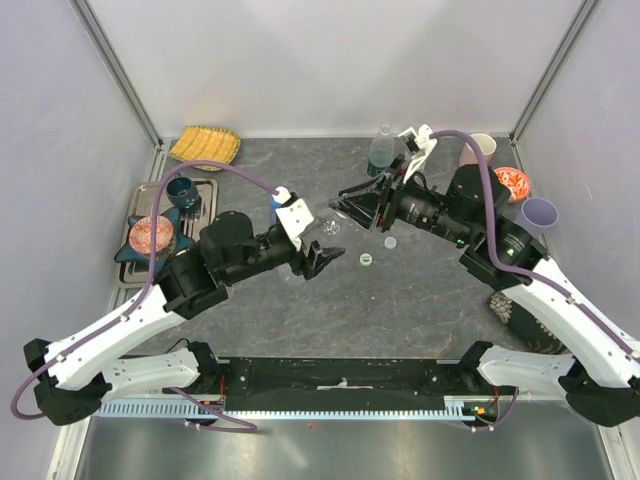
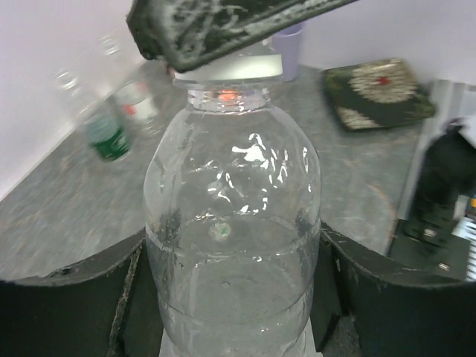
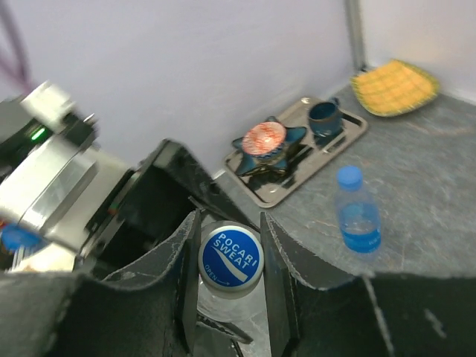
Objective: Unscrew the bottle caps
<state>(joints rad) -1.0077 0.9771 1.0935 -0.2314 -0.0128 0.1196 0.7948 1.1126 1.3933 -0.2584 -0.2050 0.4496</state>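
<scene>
The right fingers [image 3: 277, 282] are pinched narrow on a white-and-blue plastic screw cap [image 3: 229, 258], one pad pressed to each side of its rim, printed top facing the wrist. That cap still sits on the neck of a clear plastic bottle [image 2: 234, 245]. The left fingers [image 2: 67, 312] clamp the bottle's body from both sides, low on the barrel. From where I stand the bottle is near the middle of the grey stone-patterned worktop [image 1: 420, 300], held between the two arms. Its base is well clear of the surface.

Further out, two small round caps [image 1: 367, 260] lie loose on the worktop just beside the grip. A blue-tinted bottle [image 3: 358, 223] stands behind the left arm with its blue cap [image 3: 348, 176] on. A green-labelled bottle [image 1: 381, 152] stands by the back wall.

I'd say this is the unscrewing itself, just at the grip. With two caps off, it looks like the third of four. Next, the right wrist needs to turn while the left keeps the body from spinning. The squeeze has to stay firm but not crushing, and the cap wants lifting clear once the thread lets go.
</scene>
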